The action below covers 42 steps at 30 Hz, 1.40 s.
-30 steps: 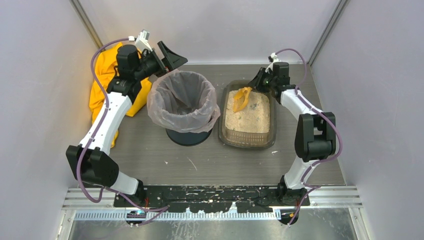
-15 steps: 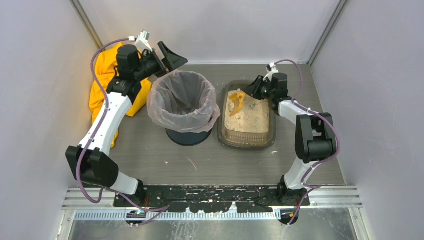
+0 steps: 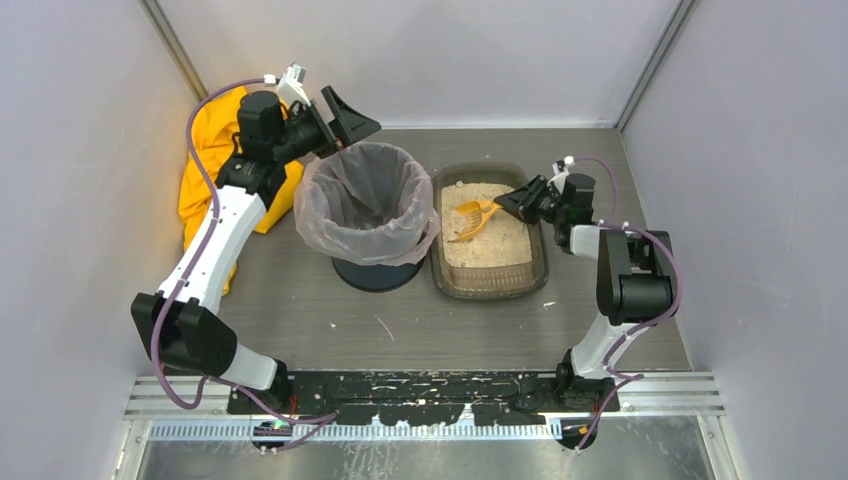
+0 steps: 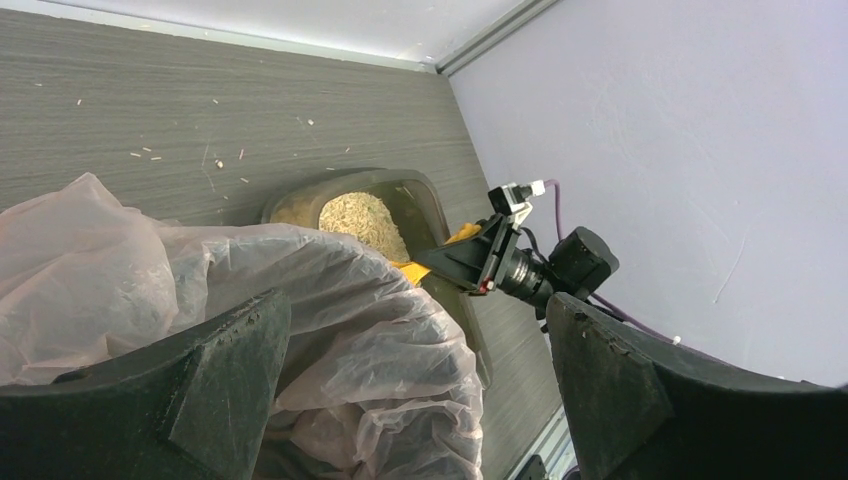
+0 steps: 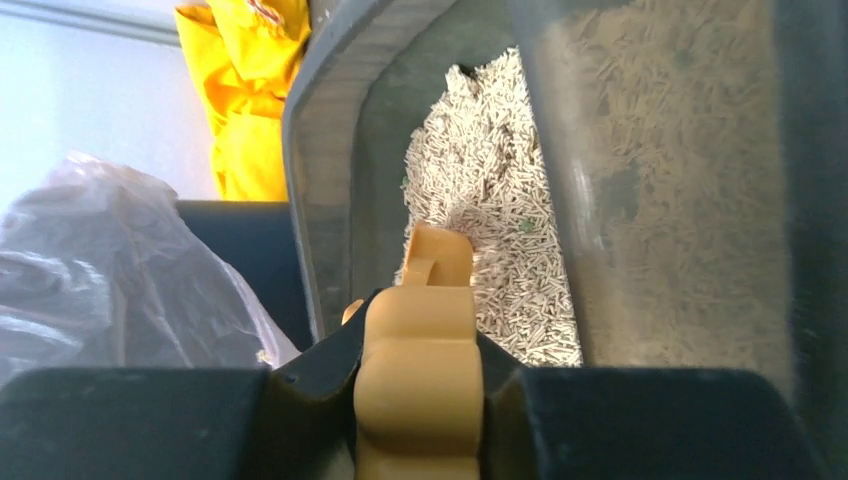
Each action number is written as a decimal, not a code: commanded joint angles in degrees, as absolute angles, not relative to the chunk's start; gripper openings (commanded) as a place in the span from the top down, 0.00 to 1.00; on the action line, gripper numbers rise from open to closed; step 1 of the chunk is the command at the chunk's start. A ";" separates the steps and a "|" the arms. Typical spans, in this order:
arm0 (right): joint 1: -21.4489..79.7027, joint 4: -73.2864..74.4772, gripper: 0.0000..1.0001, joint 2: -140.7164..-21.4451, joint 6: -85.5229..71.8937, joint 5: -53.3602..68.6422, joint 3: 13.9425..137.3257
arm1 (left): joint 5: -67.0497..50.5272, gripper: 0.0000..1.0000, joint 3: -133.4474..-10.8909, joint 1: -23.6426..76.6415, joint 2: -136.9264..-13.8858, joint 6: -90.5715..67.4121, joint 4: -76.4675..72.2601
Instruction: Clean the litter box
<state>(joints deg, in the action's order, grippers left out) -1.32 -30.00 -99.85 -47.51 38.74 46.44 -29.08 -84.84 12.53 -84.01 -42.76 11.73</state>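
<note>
We see our right gripper (image 3: 512,200) clamped on the scoop (image 3: 470,218) handle, the litter box (image 3: 541,262) lying beneath and ahead of it. Our left gripper (image 3: 346,126) hangs spread wide, the bin (image 3: 368,203) just below.

L arm (image 3: 215,240): elbow out to the L nr the base, forearm run long toward the far-L corner, wrist turned to the R. L gripper (image 3: 338,122) wide open, nothing betw its fingers (image 4: 170,400). R arm (image 3: 625,275): folded tight at the elbow, short reach, wrist pointing L. R gripper (image 3: 512,200) clamped on the handle of an orange scoop (image 5: 420,380), jaws pressed vs both sides of the handle.
</note>
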 commanded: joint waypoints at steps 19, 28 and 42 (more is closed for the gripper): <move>-15.86 -44.44 0.99 -87.69 -61.37 51.37 41.68 | -29.88 0.02 -86.13 12.93 -81.98 -42.19 8.88; -19.02 -73.80 0.99 -93.36 -83.29 55.15 38.29 | -30.63 0.02 -88.15 13.05 -84.74 -43.52 6.15; -15.52 -82.00 0.99 -98.46 -90.10 53.91 40.05 | -31.35 0.02 -89.10 13.02 -86.88 -45.28 3.99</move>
